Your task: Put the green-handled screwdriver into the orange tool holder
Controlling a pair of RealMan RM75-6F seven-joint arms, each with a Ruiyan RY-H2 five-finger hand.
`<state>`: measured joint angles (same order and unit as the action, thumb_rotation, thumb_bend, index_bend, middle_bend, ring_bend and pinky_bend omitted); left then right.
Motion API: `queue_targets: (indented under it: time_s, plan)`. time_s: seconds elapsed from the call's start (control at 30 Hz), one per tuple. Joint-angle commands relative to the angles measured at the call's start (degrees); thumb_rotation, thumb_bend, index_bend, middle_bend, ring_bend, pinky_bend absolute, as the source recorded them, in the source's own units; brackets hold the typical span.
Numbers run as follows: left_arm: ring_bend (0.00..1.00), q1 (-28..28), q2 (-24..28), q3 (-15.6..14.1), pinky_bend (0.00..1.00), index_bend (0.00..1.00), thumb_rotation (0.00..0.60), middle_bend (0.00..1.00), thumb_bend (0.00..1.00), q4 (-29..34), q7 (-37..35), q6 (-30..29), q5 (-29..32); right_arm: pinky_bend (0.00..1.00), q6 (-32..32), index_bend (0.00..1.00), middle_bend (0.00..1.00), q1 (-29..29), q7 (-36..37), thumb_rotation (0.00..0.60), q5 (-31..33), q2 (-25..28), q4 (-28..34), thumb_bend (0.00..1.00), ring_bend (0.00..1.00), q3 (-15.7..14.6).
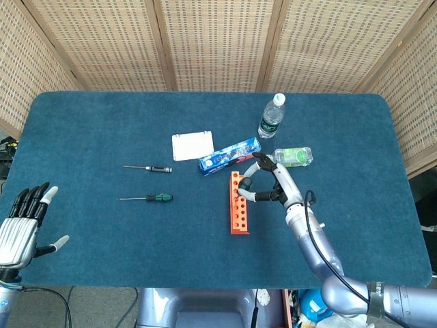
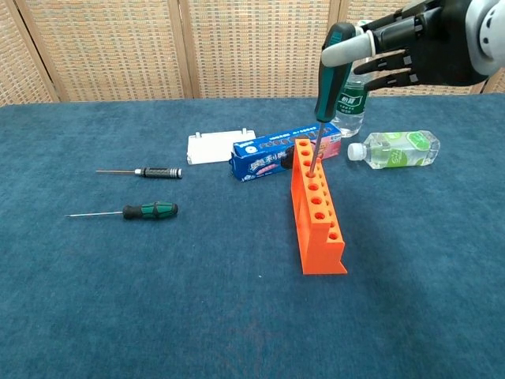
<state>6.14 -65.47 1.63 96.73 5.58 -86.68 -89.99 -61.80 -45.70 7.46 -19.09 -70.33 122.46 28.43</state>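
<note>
One green-handled screwdriver (image 2: 327, 67) was pinched upright in the right hand (image 2: 418, 47), its tip already in a back hole of the orange tool holder (image 2: 317, 209), so pushing down and letting go probably came next

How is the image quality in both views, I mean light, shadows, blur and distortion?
Head view: even, soft light, faint shadows, all sharp; the table edges bow slightly, a mild wide-angle effect. Chest view: also sharp and evenly lit, with the orange tool holder casting only a soft shadow; the right hand is cut off by the top edge, and no glare hides the green-handled screwdriver it holds.
</note>
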Motion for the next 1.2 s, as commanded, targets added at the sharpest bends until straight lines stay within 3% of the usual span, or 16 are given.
queue_targets:
  time_s: [0.03, 0.8, 1.0, 1.2]
  plan:
    - [0.00, -0.01, -0.02, 0.01, 0.00, 0.00, 0.600, 0.00, 0.00, -0.01, -0.01, -0.01, 0.03, 0.00, 0.67, 0.73, 0.08, 0.48, 1.03, 0.600, -1.41, -1.14, -0.88, 0.20, 0.00, -0.48]
    - [0.00, 0.13, -0.19, 0.02, 0.00, 0.00, 0.600, 0.00, 0.00, -0.34, -0.18, 0.37, 0.37, 0.00, 7.93, 0.73, 0.09, 3.77, 6.70, 0.600, -10.38, -9.38, -9.61, 0.20, 0.00, -5.54]
    - [0.00, 0.18, -0.22, 0.04, 0.00, 0.00, 0.600, 0.00, 0.00, -0.37, -0.19, 0.45, 0.42, 0.00, 9.10, 0.64, 0.07, 4.56, 7.68, 0.600, -12.33, -10.00, -10.35, 0.19, 0.00, -5.87]
    - [0.00, 0.19, -0.22, 0.01, 0.00, 0.00, 0.600, 0.00, 0.00, -0.37, -0.21, 0.52, 0.47, 0.00, 10.33, 0.47, 0.00, 5.10, 8.13, 0.600, -13.88, -10.28, -10.86, 0.19, 0.00, -6.38]
